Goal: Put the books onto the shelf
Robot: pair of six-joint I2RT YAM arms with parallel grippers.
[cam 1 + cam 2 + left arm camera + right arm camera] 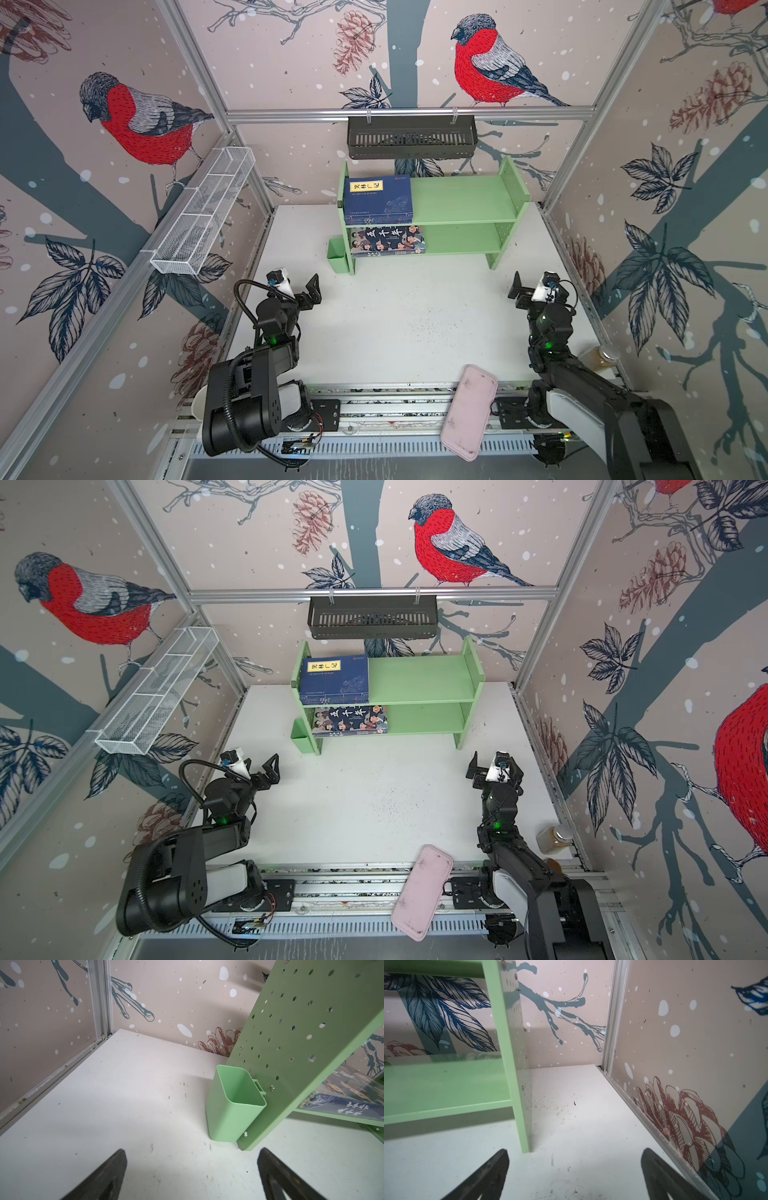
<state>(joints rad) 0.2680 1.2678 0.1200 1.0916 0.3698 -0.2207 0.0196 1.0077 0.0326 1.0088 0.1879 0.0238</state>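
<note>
Jaws spread wide and empty on left gripper [192, 1151] and right gripper [575, 1151] above the white table [395, 316], thin navy-blue yellow-labelled paperbacks [377, 199] stacked on the upper tier of the light green wooden shelf [465, 199], cartoon-cover book [386, 241] on the lower tier: shelving looks finished, nothing left to grasp.

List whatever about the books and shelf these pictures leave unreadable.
- Navy books, both top views: only the top cover shows; the count beneath is unreadable.
- Cartoon-cover book: its rear lies hidden under the shelf's upper tier; the left wrist view cuts it at the edge.
</note>
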